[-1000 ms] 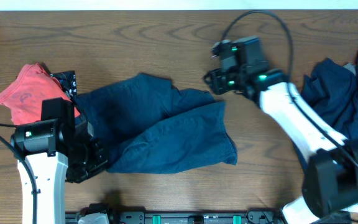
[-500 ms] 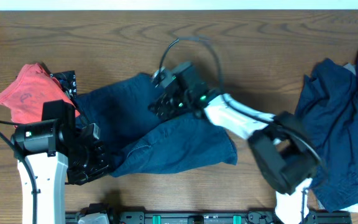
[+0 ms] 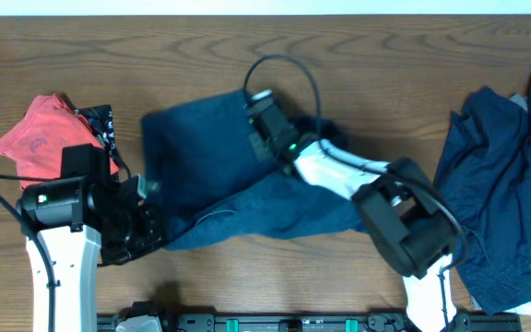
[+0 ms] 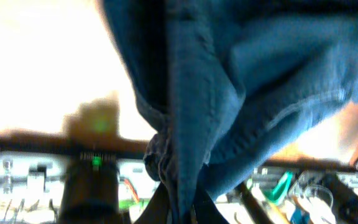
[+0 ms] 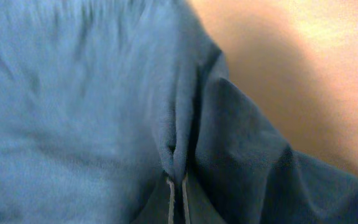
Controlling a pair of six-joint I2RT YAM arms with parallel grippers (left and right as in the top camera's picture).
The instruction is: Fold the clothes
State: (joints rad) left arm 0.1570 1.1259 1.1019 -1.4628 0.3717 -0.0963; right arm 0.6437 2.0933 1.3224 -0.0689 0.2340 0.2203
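Observation:
The navy shorts (image 3: 210, 180) lie in the middle of the table. My right gripper (image 3: 258, 118) is shut on a fold of the shorts (image 5: 104, 112) at their upper middle; its fingertips (image 5: 178, 190) pinch the cloth. My left gripper (image 3: 146, 232) is shut on the lower left edge of the shorts (image 4: 229, 93), and the cloth hangs bunched between its fingers (image 4: 178, 208). A second navy garment (image 3: 501, 175) lies crumpled at the right edge of the table.
A red cloth (image 3: 40, 138) lies at the left edge with a small dark patterned item (image 3: 100, 120) next to it. The wooden table (image 3: 201, 46) runs along the back. A black rail (image 3: 275, 323) borders the front edge.
My right arm swept from the right side to over the shorts and came down, and its gripper closed on the cloth. My left gripper held its place on the lower left edge.

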